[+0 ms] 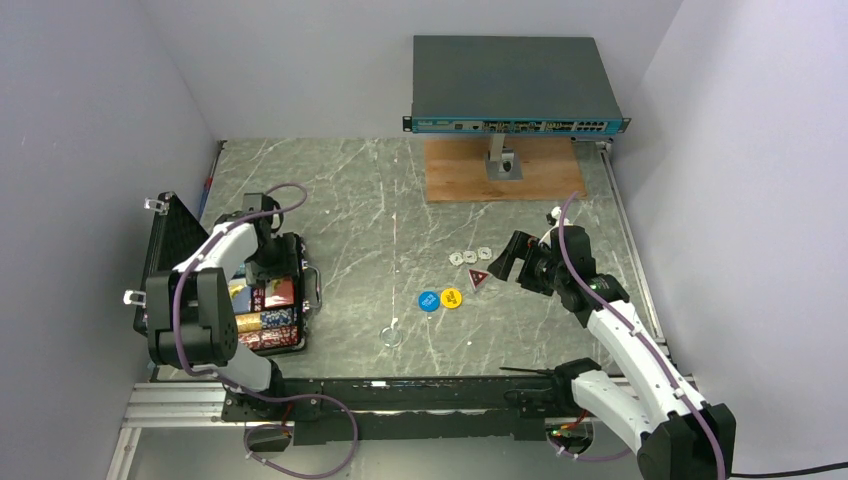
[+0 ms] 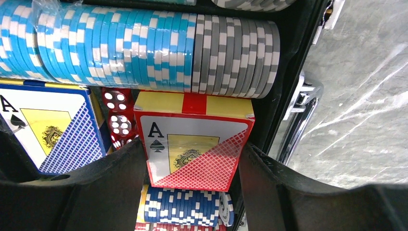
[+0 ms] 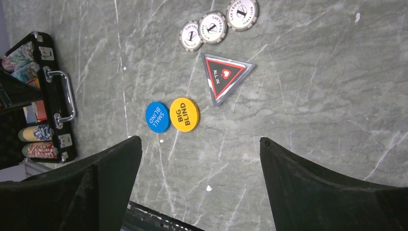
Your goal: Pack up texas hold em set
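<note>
The black briefcase [image 1: 290, 345] lies open at the left, with its lid [image 1: 170, 260] raised. My left gripper [image 1: 268, 262] reaches into it, shut on the red-yellow card box [image 2: 195, 139], which is tilted over a row of blue chips [image 2: 183, 207]. Light-blue chips [image 2: 110, 48] and grey chips [image 2: 235, 53] fill the row beyond. On the table lie the blue disc [image 3: 157, 116], the yellow disc [image 3: 184, 114], the red triangular token [image 3: 223, 77] and three silvery chips [image 3: 213, 28]. My right gripper [image 3: 200, 144] is open and empty, just right of them [image 1: 505, 255].
A blue card box [image 2: 48, 130] and red dice [image 2: 118, 115] sit in the case beside the red box. The case's silver handle [image 3: 67, 96] faces the table's middle. The grey network switch [image 1: 515, 85] stands on a wooden board [image 1: 460, 175] at the back. A small clear ring [image 1: 392, 336] lies near the front.
</note>
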Robot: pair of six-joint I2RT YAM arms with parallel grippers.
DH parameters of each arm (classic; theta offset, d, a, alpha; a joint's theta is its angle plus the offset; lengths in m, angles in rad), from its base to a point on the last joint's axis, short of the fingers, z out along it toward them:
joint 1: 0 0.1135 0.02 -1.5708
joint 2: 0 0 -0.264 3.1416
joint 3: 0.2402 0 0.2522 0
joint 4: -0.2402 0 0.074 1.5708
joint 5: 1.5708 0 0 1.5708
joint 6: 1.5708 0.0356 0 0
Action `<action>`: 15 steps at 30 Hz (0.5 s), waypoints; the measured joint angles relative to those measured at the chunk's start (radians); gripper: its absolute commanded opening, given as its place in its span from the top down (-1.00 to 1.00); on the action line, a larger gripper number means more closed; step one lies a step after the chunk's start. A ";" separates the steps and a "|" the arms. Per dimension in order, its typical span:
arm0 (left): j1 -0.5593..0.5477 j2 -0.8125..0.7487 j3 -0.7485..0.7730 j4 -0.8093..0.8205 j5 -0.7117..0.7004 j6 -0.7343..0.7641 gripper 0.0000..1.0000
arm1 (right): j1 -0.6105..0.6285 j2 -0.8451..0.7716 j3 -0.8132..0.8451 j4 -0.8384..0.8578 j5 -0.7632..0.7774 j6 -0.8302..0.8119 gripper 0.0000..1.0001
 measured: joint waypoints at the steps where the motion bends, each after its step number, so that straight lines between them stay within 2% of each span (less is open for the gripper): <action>1: 0.001 -0.007 -0.006 0.006 0.000 0.000 -0.29 | 0.000 0.001 0.000 0.000 0.000 0.002 -0.87; 3: 0.001 -0.019 -0.019 0.015 0.002 0.000 -0.50 | 0.000 0.002 0.000 0.000 0.000 0.004 -0.86; 9: 0.003 -0.045 -0.006 -0.015 -0.011 0.002 -0.76 | 0.000 0.024 0.000 0.009 -0.002 0.014 -0.86; 11: 0.003 -0.063 0.016 -0.032 -0.011 0.002 -0.73 | 0.000 0.032 0.000 0.009 -0.001 0.014 -0.86; 15: 0.000 -0.106 0.066 -0.035 0.012 -0.003 -0.45 | 0.000 0.039 0.000 0.010 -0.001 0.013 -0.86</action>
